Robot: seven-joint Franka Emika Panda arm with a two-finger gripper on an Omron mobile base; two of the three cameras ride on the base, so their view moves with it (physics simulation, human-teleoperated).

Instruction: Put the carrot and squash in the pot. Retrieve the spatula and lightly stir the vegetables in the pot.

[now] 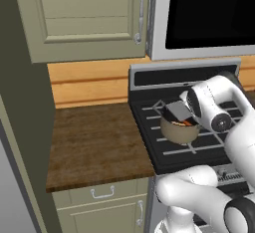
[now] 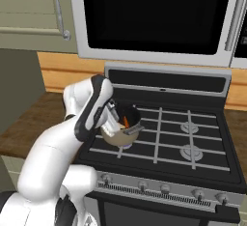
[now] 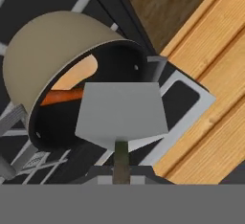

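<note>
Pale-grey spatula, clamped in the gripper, hangs over the pot holding carrot and squash; stirring step, next lower blade gently.

Both base cams sit behind the arm, left and right, looking down at the same stove and pot; hand cam's tilted, right up close at the pot's mouth
</note>
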